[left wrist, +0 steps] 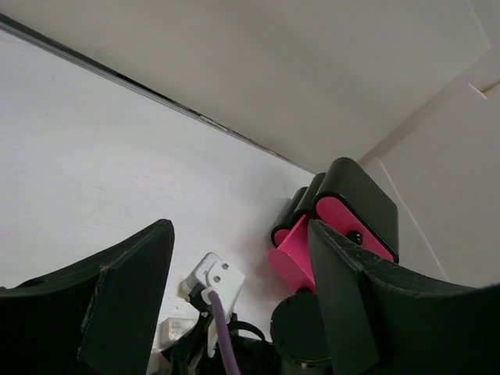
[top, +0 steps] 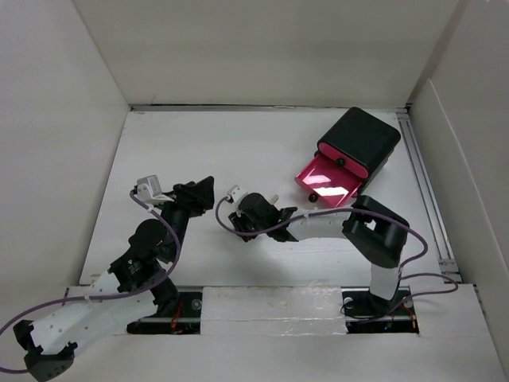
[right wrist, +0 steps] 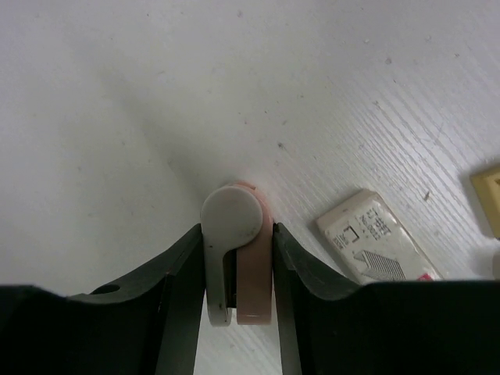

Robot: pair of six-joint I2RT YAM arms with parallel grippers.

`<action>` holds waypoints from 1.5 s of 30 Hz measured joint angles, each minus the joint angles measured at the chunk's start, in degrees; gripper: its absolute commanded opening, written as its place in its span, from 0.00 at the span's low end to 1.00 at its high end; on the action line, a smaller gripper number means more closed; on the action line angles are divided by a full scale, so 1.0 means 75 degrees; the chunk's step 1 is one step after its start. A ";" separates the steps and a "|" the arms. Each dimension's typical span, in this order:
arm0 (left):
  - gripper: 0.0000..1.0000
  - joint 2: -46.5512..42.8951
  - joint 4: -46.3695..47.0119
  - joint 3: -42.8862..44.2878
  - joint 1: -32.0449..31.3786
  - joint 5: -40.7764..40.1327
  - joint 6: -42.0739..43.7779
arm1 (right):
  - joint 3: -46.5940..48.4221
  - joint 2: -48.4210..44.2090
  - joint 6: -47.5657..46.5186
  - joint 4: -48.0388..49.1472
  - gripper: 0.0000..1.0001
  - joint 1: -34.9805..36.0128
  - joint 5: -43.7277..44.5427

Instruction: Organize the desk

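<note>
As I logged it: desk (top: pixel 238 151), matte white, speckled, boxed by white panels (top: pixel 262 48); right gripper (right wrist: pixel 237 234) clamped a grey-and-pink piece (right wrist: pixel 230 215); left gripper (left wrist: pixel 238 230) stood spread; packet (right wrist: pixel 375 244) label illegible.

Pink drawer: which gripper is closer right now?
Right. The right gripper, shut on a small piece, sits just left of the open pink drawer. The left gripper, open, is further left, beyond the right one.

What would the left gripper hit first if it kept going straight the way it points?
Probably the right arm's wrist, just ahead of the open left gripper; the black drawer box lies beyond. Depth is unclear.
</note>
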 measured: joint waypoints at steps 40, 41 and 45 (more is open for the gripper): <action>0.73 0.6577 -0.0516 0.0953 -0.0315 0.1816 -0.1017 | -0.1999 -0.4736 0.1638 -0.1209 0.31 -0.4065 0.2681; 0.78 0.6712 -0.0545 0.0982 -0.0315 0.1816 -0.1032 | -0.1996 -0.4683 0.1658 -0.1212 0.32 -0.4080 0.2672; 0.81 0.7364 -0.0621 0.1151 -0.0315 0.1845 -0.1078 | -0.1996 -0.4596 0.1690 -0.1198 0.36 -0.4130 0.2675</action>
